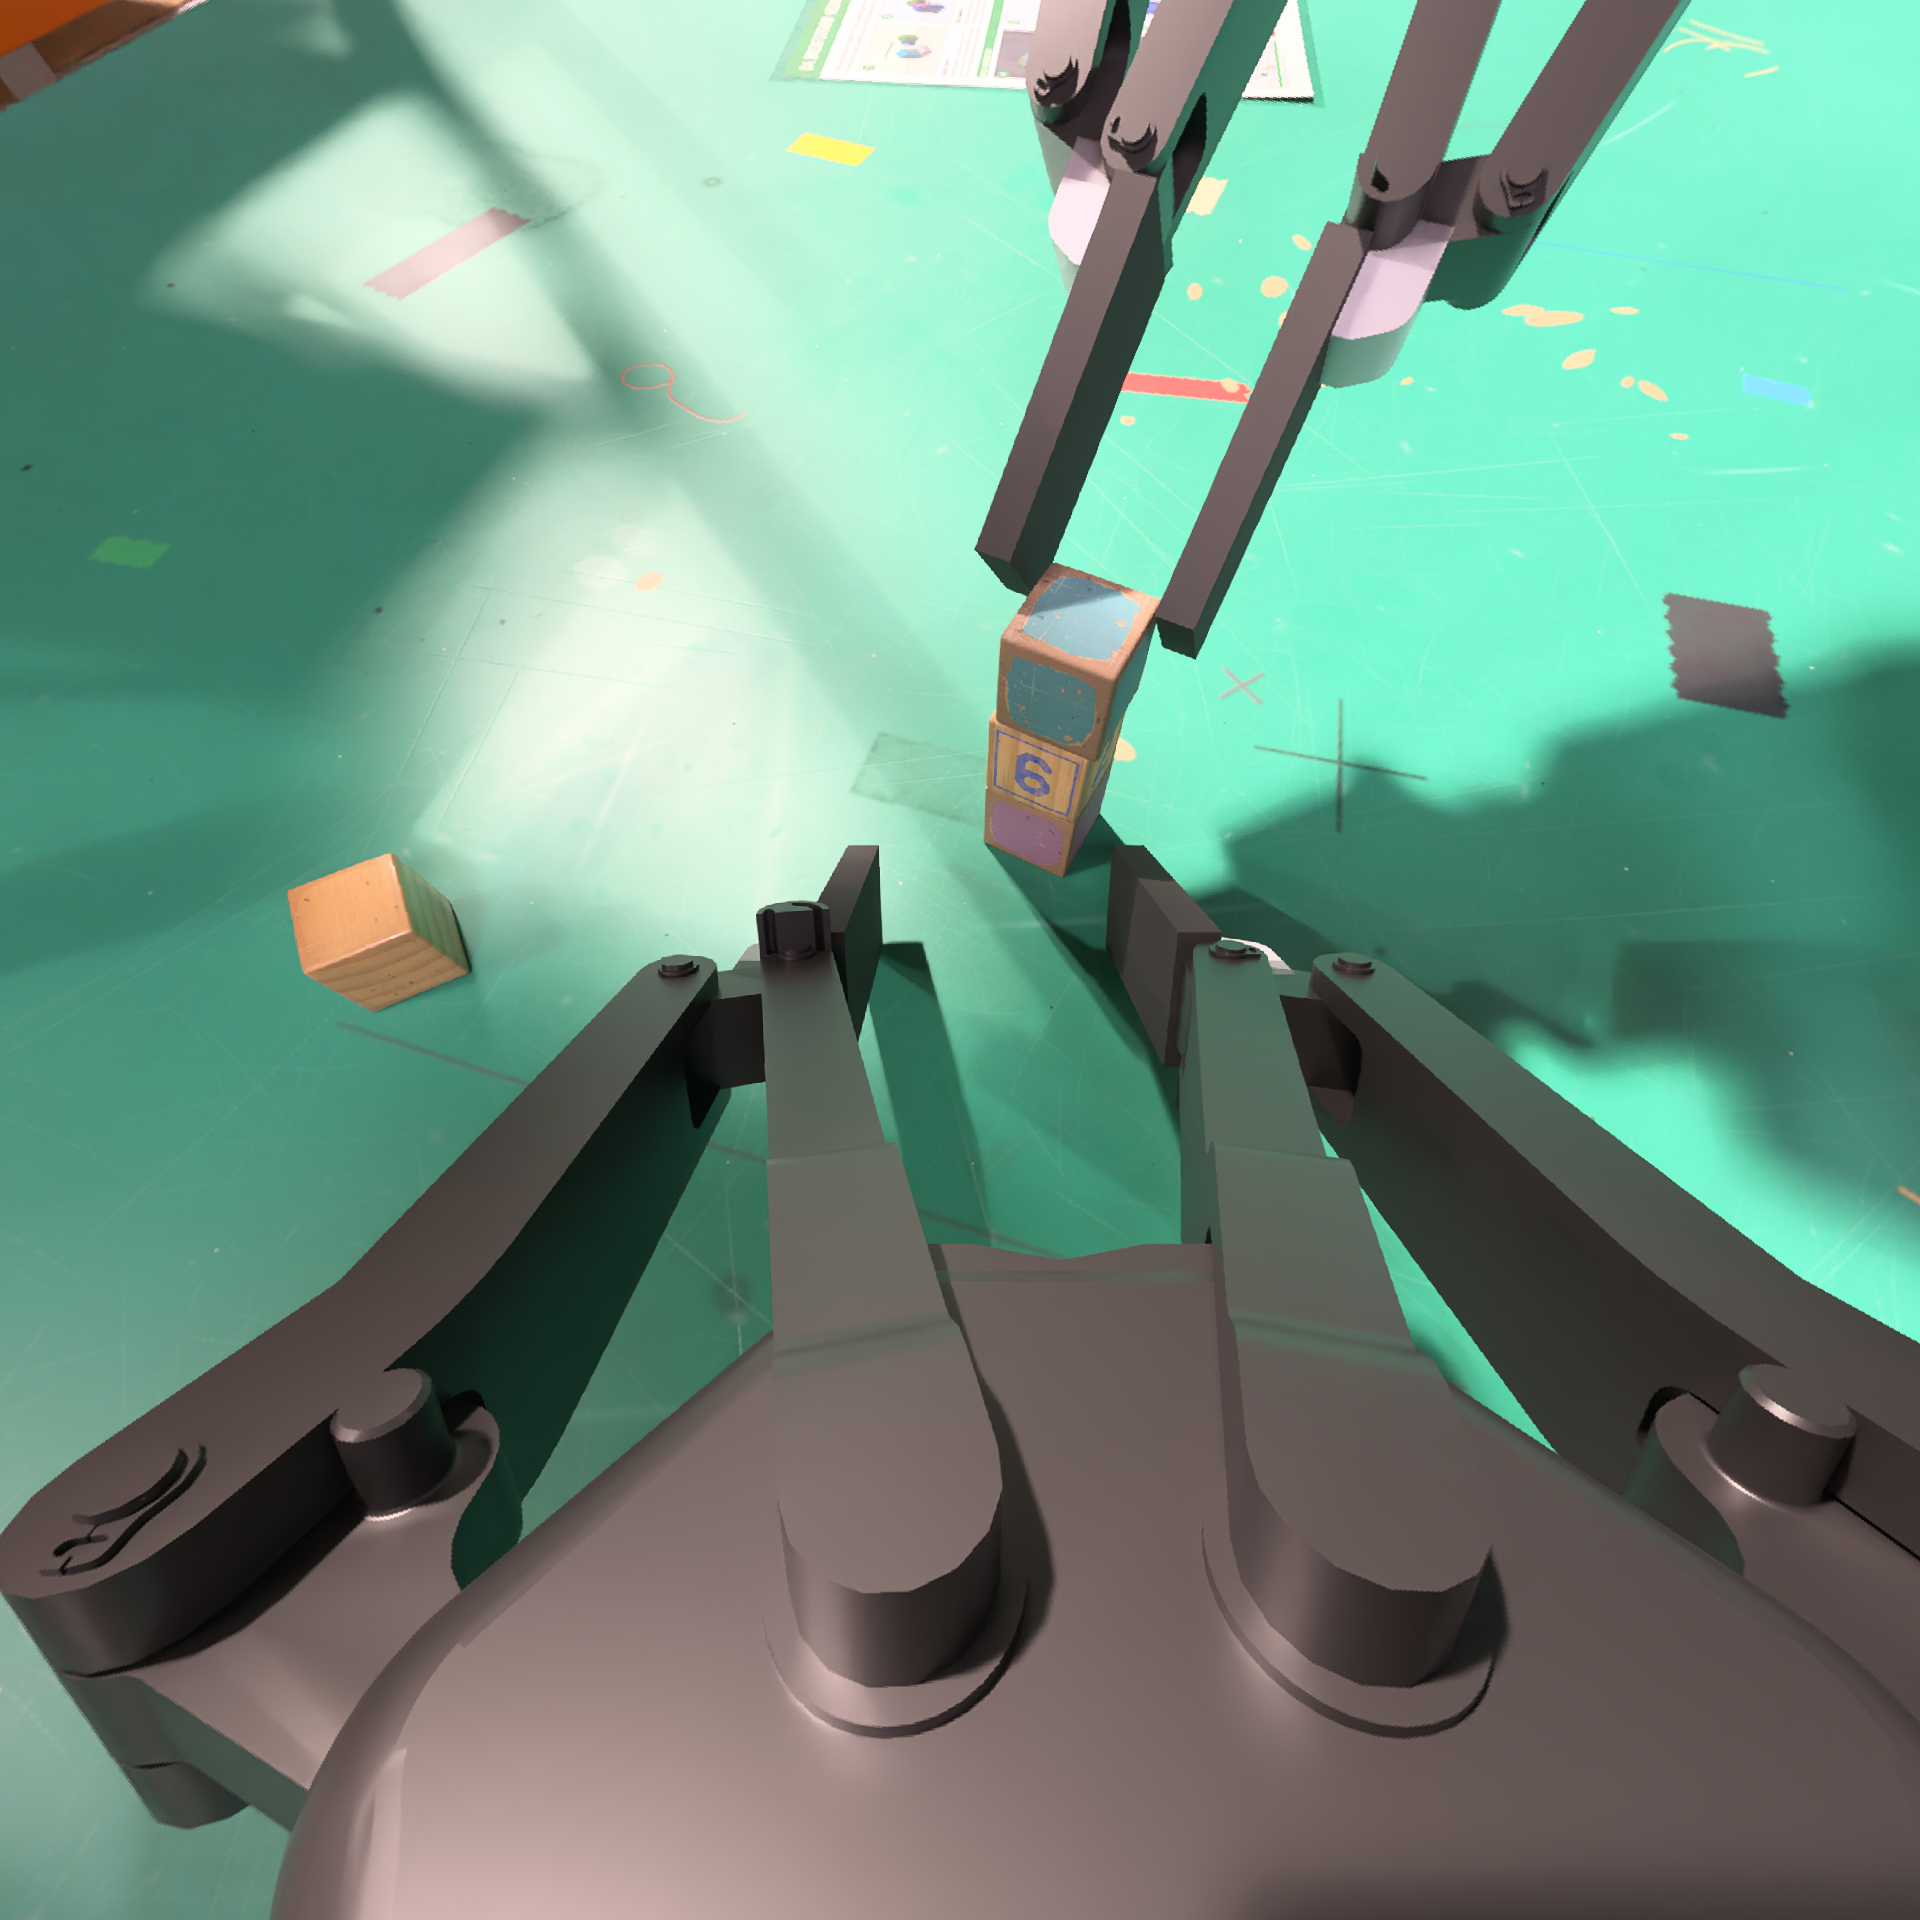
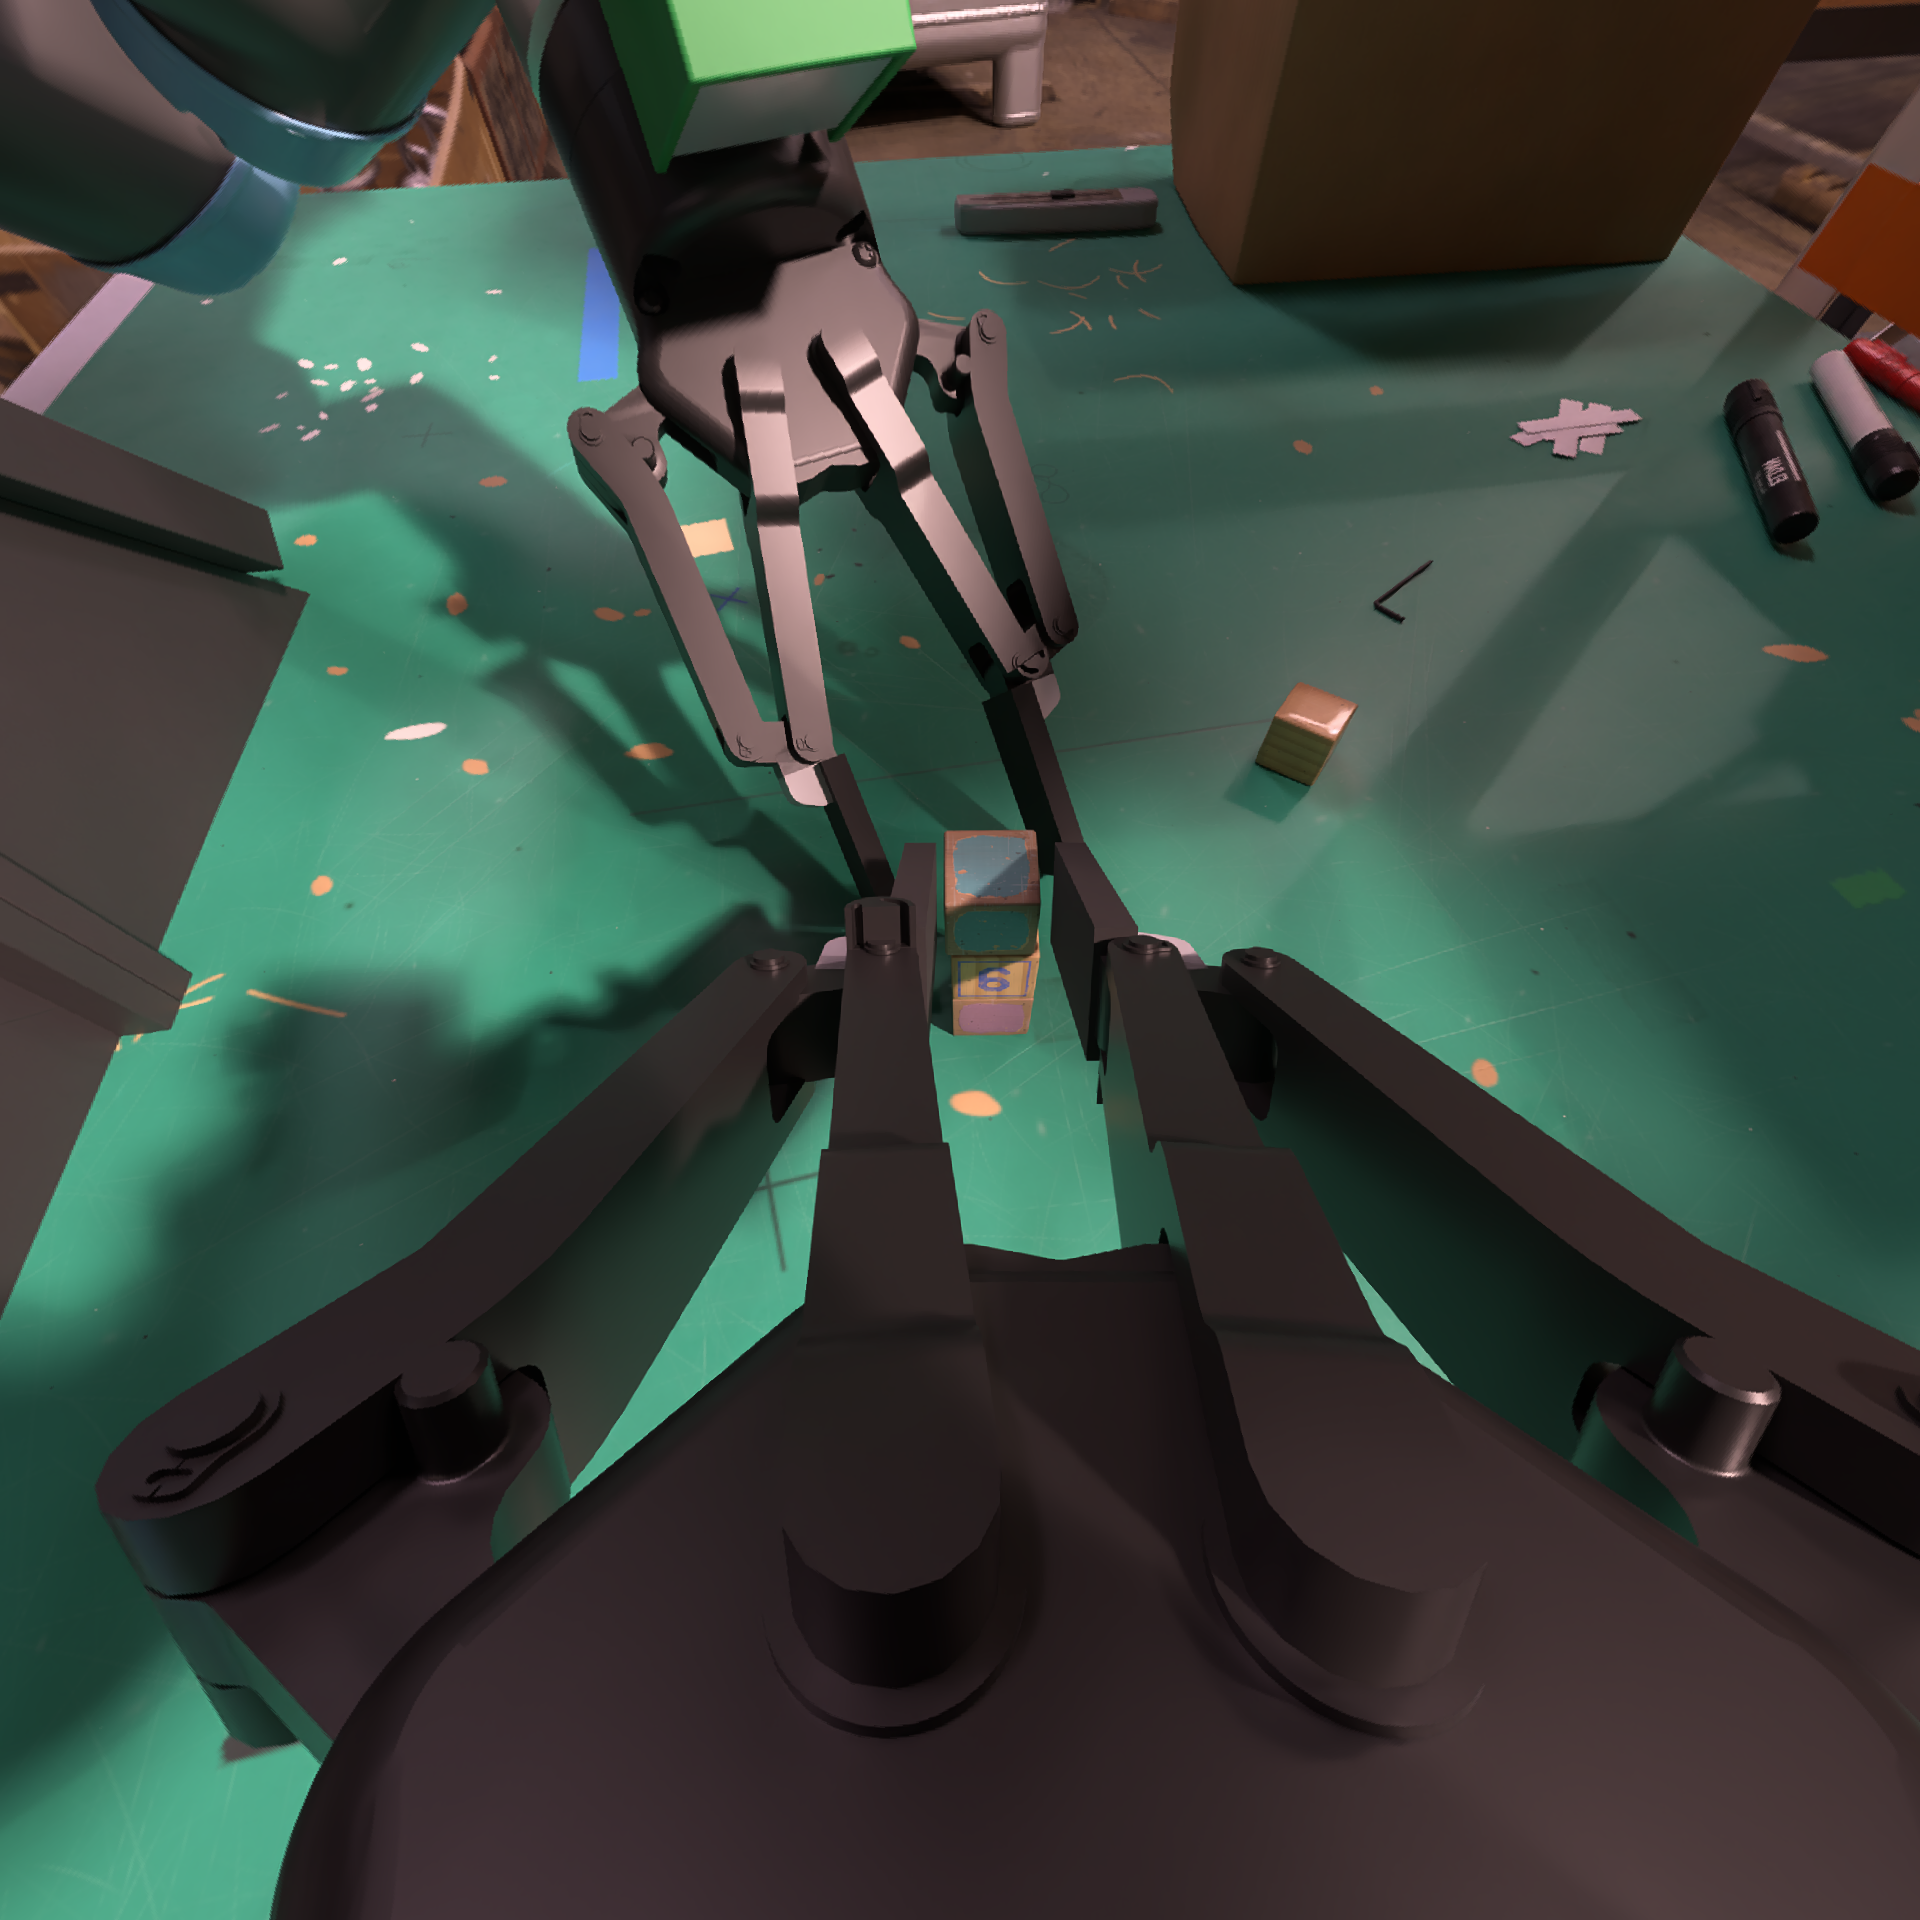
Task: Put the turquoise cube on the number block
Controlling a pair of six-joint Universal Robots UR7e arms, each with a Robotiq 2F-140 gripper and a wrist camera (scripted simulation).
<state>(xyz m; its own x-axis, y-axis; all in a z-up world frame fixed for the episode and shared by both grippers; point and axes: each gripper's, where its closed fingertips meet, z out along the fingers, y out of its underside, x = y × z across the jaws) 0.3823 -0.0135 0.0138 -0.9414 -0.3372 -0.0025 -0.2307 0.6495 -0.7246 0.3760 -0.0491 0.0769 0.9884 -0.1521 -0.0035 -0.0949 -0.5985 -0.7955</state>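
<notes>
Cube (image 1: 1075,649) atop number block (image 1: 1034,774), right gripper (image 2: 992,904) straddling it.
Jaws slightly apart, cube free; left gripper (image 1: 992,883) open, empty beside block — a nudge topples it.

It looked like a workshop: a scratched, paint-spattered green surface (image 2: 1558,883) carried marker pens (image 2: 1771,462), an Allen key (image 2: 1403,592), tape scraps (image 2: 1574,426) and a cardboard box (image 2: 1455,125).
</notes>
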